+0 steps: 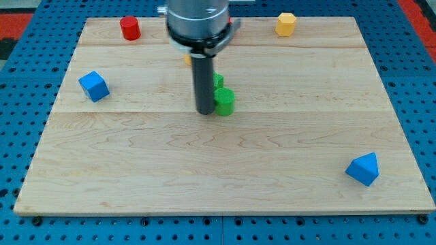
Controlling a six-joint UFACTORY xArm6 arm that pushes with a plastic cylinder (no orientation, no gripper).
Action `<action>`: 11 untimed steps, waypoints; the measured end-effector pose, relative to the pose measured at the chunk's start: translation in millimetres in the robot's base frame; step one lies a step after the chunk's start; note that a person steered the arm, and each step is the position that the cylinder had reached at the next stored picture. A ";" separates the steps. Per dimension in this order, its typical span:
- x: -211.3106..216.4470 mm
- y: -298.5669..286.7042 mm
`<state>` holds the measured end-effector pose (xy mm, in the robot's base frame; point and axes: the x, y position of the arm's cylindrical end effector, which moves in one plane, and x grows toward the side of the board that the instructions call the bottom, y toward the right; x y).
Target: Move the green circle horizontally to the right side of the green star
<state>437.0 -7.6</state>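
Observation:
My tip (205, 111) rests on the board near its middle, touching the left side of a green block (225, 101). That block looks like the green circle, though its shape is partly hidden by the rod. A second green block (219, 81), likely the green star, sits just above it toward the view's top and is mostly hidden behind the rod. The two green blocks touch or nearly touch.
A red cylinder (130, 28) stands at the top left. A yellow hexagon (285, 24) stands at the top right. A blue cube (94, 86) sits at the left. A blue triangular block (362, 169) sits at the bottom right. A yellow block (187, 59) peeks out behind the arm.

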 end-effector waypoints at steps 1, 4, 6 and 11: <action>-21.7 68.7; -46.0 76.6; -45.4 129.0; -45.4 82.5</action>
